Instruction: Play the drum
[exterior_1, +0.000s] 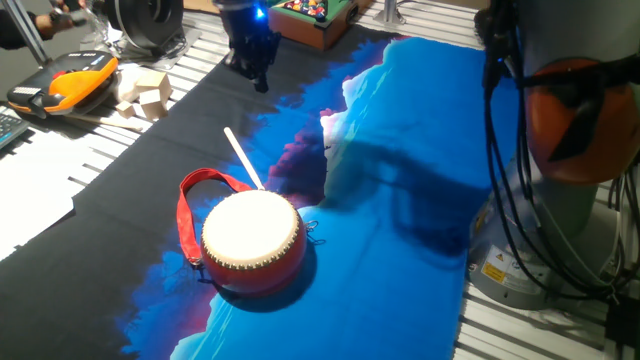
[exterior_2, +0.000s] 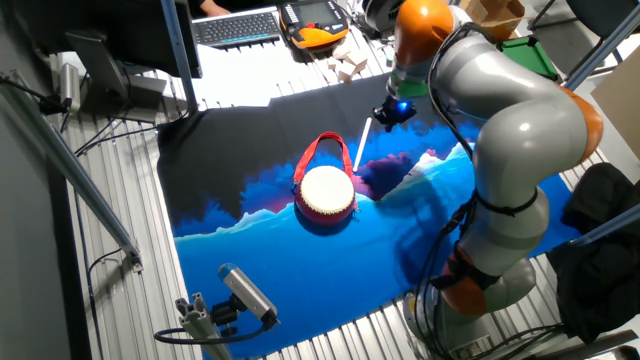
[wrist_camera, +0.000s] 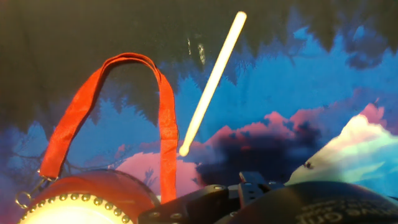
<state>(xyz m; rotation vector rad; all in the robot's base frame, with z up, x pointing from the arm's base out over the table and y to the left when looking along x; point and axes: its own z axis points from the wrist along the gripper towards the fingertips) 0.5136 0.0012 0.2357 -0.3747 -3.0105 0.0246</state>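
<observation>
The drum (exterior_1: 252, 235) has a red body, a cream head with studs and a red strap loop (exterior_1: 190, 205). It stands on the blue and black cloth, and shows in the other fixed view (exterior_2: 327, 192) and at the hand view's lower left (wrist_camera: 81, 202). A thin white stick (exterior_1: 243, 158) lies on the cloth just behind the drum, also seen in the hand view (wrist_camera: 211, 81). My gripper (exterior_1: 258, 78) hangs above the cloth beyond the stick's far end, apart from both and holding nothing. Its dark fingers are closed together. It also shows in the other fixed view (exterior_2: 390, 117).
Wooden blocks (exterior_1: 145, 90) and an orange and black device (exterior_1: 70, 80) lie at the table's far left. A small pool table toy (exterior_1: 315, 15) stands at the back. The robot's base (exterior_1: 560, 200) and cables are at the right. A keyboard (exterior_2: 235, 25) lies at the left edge.
</observation>
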